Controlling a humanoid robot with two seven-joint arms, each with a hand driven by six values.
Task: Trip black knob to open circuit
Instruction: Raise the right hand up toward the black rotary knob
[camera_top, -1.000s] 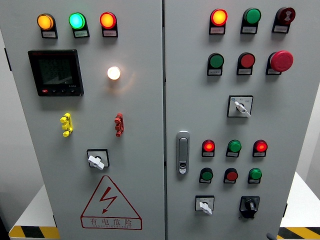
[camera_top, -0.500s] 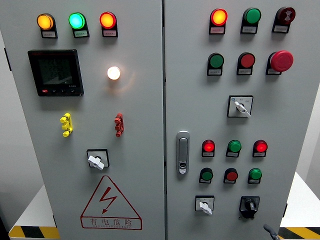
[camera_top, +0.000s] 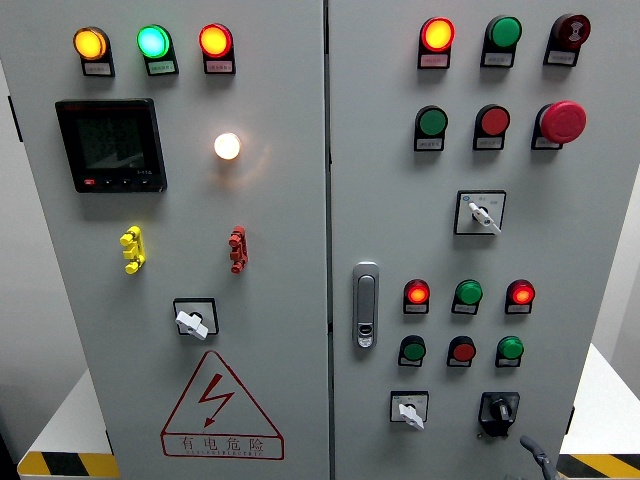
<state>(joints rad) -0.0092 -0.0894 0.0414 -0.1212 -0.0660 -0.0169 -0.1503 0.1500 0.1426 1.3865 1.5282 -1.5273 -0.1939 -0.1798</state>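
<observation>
The cabinet has two grey door panels: the left door (camera_top: 290, 330) and the right door (camera_top: 590, 240).

Left door:
- three lit indicator lamps: amber (camera_top: 89, 44), green (camera_top: 154, 41), red (camera_top: 215, 40)
- one glowing white lamp (camera_top: 227, 146)
- one black digital meter (camera_top: 111, 145)
- one yellow clip (camera_top: 132, 249) and one red clip (camera_top: 237, 249)
- one white-handled rotary switch (camera_top: 193, 319)
- one triangular warning sign (camera_top: 220, 407)

Right door:
- eleven round lamps or pushbuttons: six red, five green
- one red mushroom emergency stop (camera_top: 562, 121)
- two white-handled rotary switches, upper (camera_top: 481, 213) and lower (camera_top: 409, 409)
- one black knob (camera_top: 498, 411)
- one metal door handle (camera_top: 366, 305)

One gripper tip (camera_top: 537, 457) shows at the bottom right edge.
</observation>
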